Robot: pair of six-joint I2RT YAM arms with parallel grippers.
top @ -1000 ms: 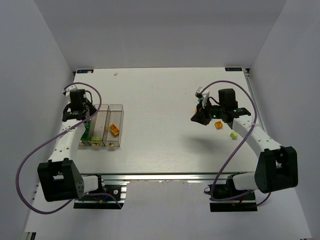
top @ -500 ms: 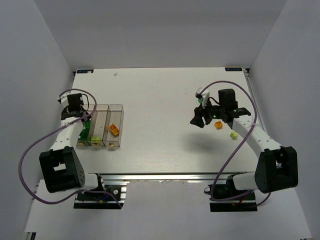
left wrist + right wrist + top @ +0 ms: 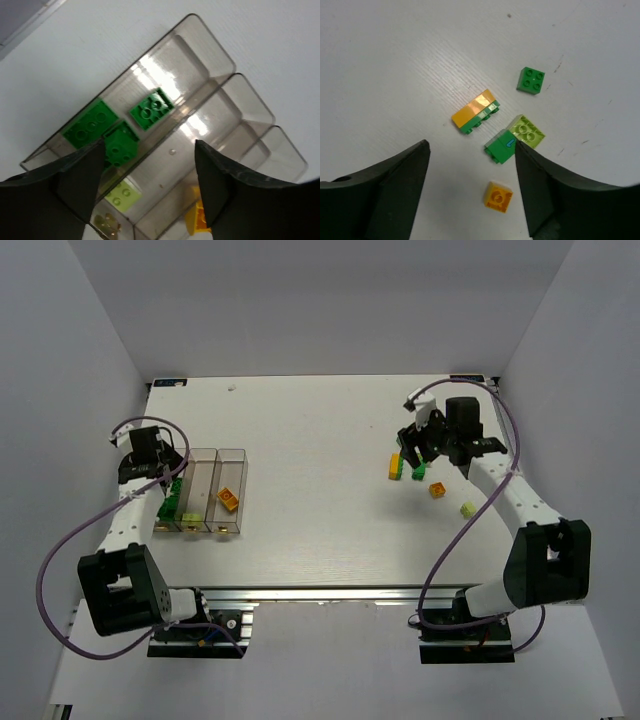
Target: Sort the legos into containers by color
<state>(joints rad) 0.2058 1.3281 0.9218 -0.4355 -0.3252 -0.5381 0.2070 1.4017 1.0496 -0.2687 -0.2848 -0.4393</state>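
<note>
The containers [image 3: 220, 60] are three clear bins in a row at the table's left [image 3: 232, 455]. The first bin holds three dark green legos [image 3: 151, 108], the middle one a pale yellow-green lego [image 3: 122, 195], and the third an orange lego [image 3: 196, 220]. My left gripper [image 3: 149, 150] hangs open and empty over the bins [image 3: 168, 472]. My right gripper [image 3: 471, 150] is open and empty above loose legos [image 3: 412, 450]. These are an orange-on-green stack [image 3: 476, 111], a small dark green brick [image 3: 530, 80], a green brick joined to a yellow-green one [image 3: 502, 145], and an orange brick [image 3: 498, 196].
One more yellow-green brick [image 3: 467, 509] lies on the white table right of the orange brick [image 3: 438, 490]. Grey walls close in the table on the left, right and back. Purple cables loop beside both arms.
My right gripper opened and pulled back toward the far right, and the orange-on-green stack now lies uncovered on the table. My left gripper's jaws spread wider over the bins.
</note>
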